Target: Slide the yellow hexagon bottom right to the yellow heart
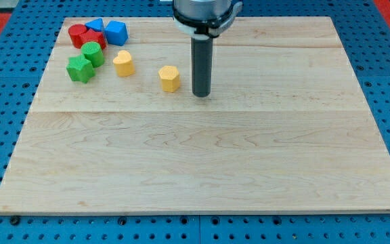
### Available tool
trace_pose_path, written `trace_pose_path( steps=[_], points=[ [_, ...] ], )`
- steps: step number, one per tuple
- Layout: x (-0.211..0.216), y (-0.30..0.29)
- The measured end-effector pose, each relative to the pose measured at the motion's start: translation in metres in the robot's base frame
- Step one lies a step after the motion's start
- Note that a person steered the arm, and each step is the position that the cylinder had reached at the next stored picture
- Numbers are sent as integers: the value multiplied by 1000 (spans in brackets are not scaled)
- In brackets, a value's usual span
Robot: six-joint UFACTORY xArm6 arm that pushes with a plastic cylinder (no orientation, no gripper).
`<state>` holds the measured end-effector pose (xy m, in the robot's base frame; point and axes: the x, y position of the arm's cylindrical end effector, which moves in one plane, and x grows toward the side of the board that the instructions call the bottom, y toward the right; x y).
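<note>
The yellow hexagon (170, 78) lies on the wooden board, left of centre in the upper part of the view. The yellow heart (122, 63) lies to its upper left, a short gap away. My tip (202, 94) rests on the board just to the right of the yellow hexagon, a small gap apart and not touching it. The dark rod rises from there to the arm's head at the view's top.
A cluster sits at the board's upper left: two red blocks (78, 34) (97, 39), two blue blocks (95, 26) (116, 32) and two green blocks (92, 53) (80, 69). The wooden board (202, 169) lies on a blue pegboard.
</note>
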<state>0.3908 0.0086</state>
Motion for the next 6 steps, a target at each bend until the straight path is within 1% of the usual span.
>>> trace_pose_path(
  steps=[1,2,3,4,5,6],
  points=[
    [-24,-31],
    [-14,-68],
    [16,-43],
    [-6,-94],
    [-32,-133],
    [-33,-133]
  ],
)
